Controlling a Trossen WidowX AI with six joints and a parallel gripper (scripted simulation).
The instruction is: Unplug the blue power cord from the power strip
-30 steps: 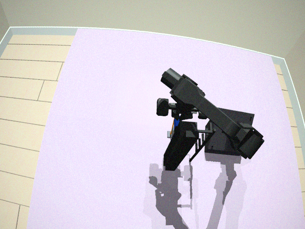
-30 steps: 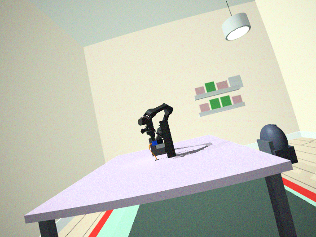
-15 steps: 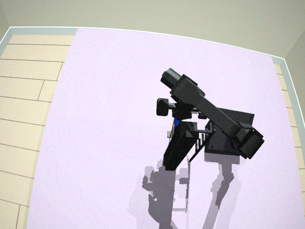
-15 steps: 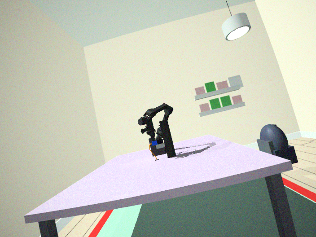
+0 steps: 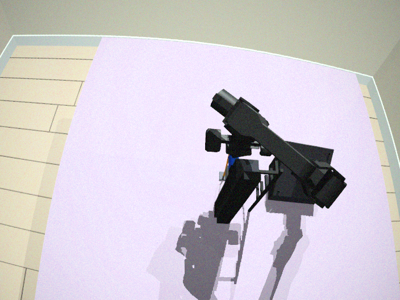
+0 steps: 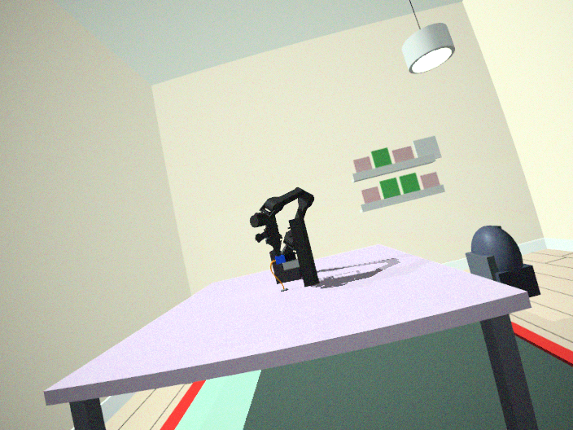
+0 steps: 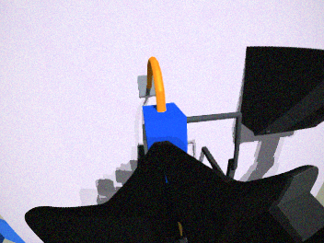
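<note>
Pale table [image 5: 133,146] [image 6: 238,329] [image 7: 69,52] spreading beneath | pincer [image 5: 234,155] [image 6: 278,252] [image 7: 161,148] closing on nothing, tips together | blue plug [image 5: 232,161] [image 6: 280,259] [image 7: 166,123] lying just past and below the tips, seemingly still seating in the strip | orange cord [image 5: 225,169] [image 6: 272,274] [image 7: 161,91] arching from its far end

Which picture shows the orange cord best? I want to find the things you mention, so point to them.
The wrist view: the orange cord [image 5: 225,167] [image 6: 272,273] [image 7: 159,86] looks big there, arching out of the blue plug [image 5: 232,161] [image 6: 280,259] [image 7: 166,123]. The top view shows just a short thin bit. The exterior view shows it small, curving down toward the table [image 5: 133,113] [image 6: 215,329] [image 7: 60,52].
</note>
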